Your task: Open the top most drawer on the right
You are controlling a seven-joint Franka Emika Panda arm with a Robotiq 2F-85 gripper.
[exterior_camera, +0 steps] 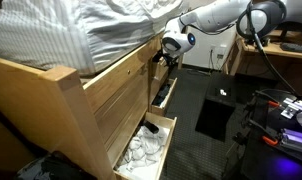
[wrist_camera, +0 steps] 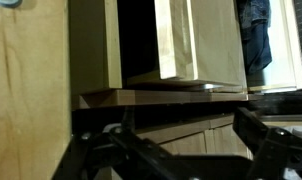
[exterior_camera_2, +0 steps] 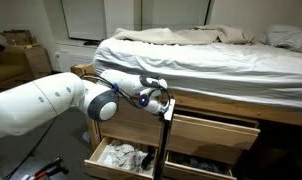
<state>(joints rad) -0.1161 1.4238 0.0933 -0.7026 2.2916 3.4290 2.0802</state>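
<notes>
While jaws spread — claw (exterior_camera_2: 168, 105) by top drawer (exterior_camera_2: 215, 131) edge | lower drawer (exterior_camera_2: 197, 161) out

a bedroom at home: rumpled bed (exterior_camera_2: 206, 55) over wooden drawers (exterior_camera_2: 213, 130), clothes (exterior_camera: 143, 148) inside

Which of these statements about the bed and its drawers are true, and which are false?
1. The bed is covered with white bedding. True.
2. Every drawer under it is shut. False: the white-cloth drawer and the drawer beside it stand open.
3. An open drawer holds white cloth. True.
4. The gripper grips a mug. False: in the wrist view its fingers are spread, with nothing between them.
</notes>
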